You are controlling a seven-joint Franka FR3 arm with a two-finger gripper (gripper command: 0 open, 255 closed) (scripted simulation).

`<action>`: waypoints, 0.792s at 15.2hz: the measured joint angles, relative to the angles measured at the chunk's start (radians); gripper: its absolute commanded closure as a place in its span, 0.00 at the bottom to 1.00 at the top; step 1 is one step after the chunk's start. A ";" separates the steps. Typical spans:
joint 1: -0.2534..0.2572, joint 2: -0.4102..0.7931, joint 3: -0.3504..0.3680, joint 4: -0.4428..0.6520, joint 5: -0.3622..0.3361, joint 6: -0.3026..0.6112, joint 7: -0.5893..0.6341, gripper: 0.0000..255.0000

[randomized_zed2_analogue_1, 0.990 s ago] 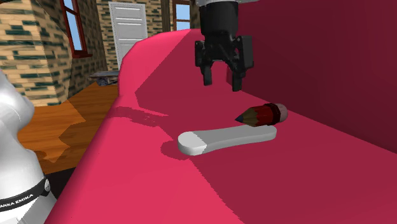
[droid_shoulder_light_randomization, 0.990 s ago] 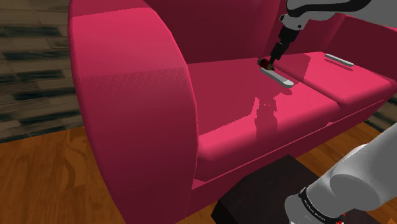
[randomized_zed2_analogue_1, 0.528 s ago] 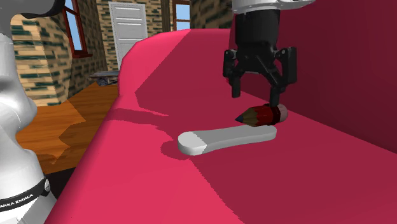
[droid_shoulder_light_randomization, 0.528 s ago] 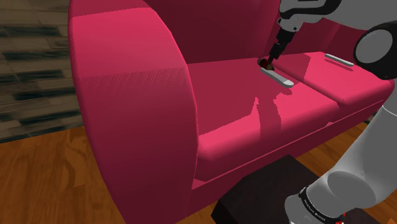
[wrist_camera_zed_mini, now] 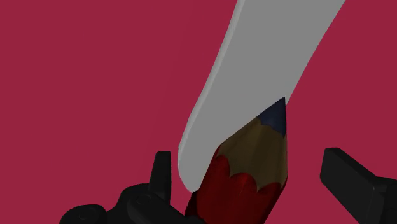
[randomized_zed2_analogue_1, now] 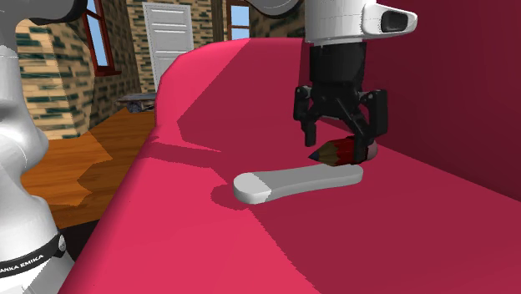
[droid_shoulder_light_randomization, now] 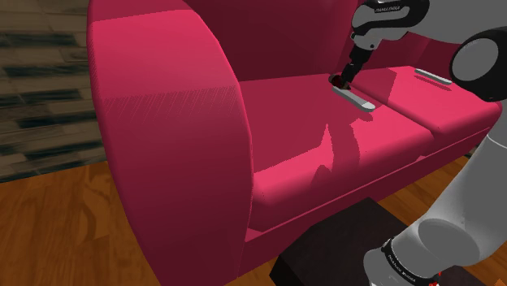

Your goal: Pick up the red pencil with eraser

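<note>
A short, thick red pencil (randomized_zed2_analogue_1: 341,153) with a dark point and a pale eraser end lies on the pink sofa seat, partly resting on a flat grey oblong piece (randomized_zed2_analogue_1: 288,181). My black gripper (randomized_zed2_analogue_1: 336,148) points straight down and stands open, one finger on each side of the pencil without visibly touching it. In the wrist view the pencil (wrist_camera_zed_mini: 251,172) sits between the two fingers (wrist_camera_zed_mini: 348,179), its point over the grey piece (wrist_camera_zed_mini: 267,70). In the shoulder view the gripper (droid_shoulder_light_randomization: 342,80) is at the back of the seat, over the pencil (droid_shoulder_light_randomization: 335,80).
The sofa's backrest (randomized_zed2_analogue_1: 451,75) rises close behind the gripper. A broad armrest (droid_shoulder_light_randomization: 171,106) bounds the seat at the shoulder view's left. A second grey piece (droid_shoulder_light_randomization: 433,77) lies on the farther cushion. Wooden floor (droid_shoulder_light_randomization: 89,227) and my dark stand (droid_shoulder_light_randomization: 341,248) lie in front.
The gripper has moved from above and beside the pencil to right over it and has come down, so its open fingers now straddle it. The pencil has not moved.
</note>
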 measured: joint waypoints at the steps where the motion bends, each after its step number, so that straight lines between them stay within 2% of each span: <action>1: 0.000 0.000 0.000 -0.002 0.000 0.001 0.000 1.00; 12: -0.002 0.001 -0.001 0.013 0.000 -0.013 -0.001 1.00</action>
